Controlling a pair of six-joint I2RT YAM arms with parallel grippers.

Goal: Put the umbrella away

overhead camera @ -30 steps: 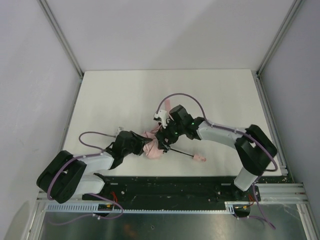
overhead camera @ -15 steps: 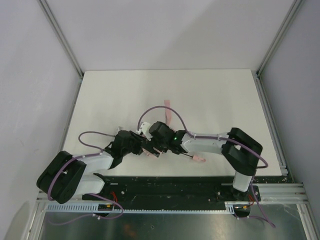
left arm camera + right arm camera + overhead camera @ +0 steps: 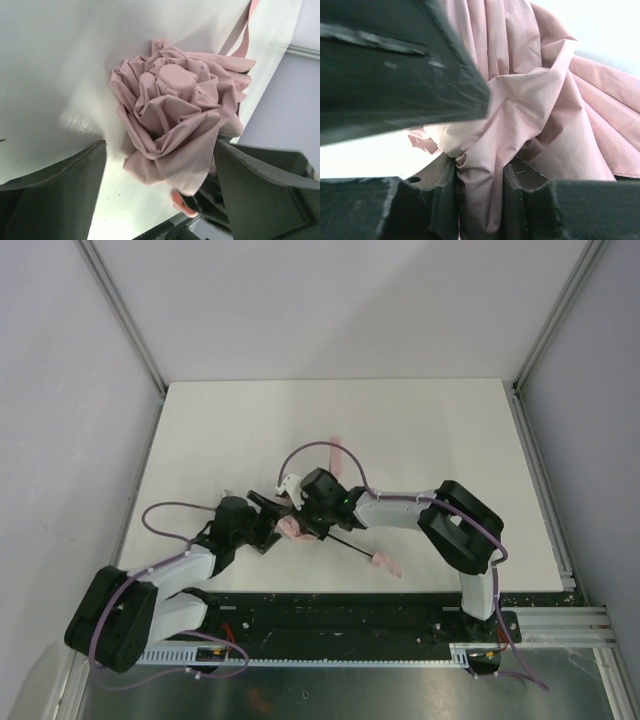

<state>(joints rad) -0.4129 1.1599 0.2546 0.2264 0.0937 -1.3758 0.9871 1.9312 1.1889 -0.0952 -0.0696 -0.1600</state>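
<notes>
The umbrella (image 3: 293, 528) lies on the white worktop (image 3: 230, 430) near its front edge. Its pink canopy is bunched up, and the black shaft (image 3: 350, 545) runs right to the small handle (image 3: 385, 563). We see the right tool (image 3: 480, 200) pinched narrow on a fold of canopy (clearest from its own wrist). The left tool (image 3: 160, 145) stands wide, one finger on each side of the bunch.

The right gripper (image 3: 304, 523) comes in from 1 o'clock of the umbrella (image 3: 291, 529) and closes onto its bunched pink fabric. The left gripper (image 3: 266, 527) releases, jaws now spread wide, and backs off toward 8 o'clock. The handle (image 3: 383, 562) shifts slightly toward 9 o'clock
</notes>
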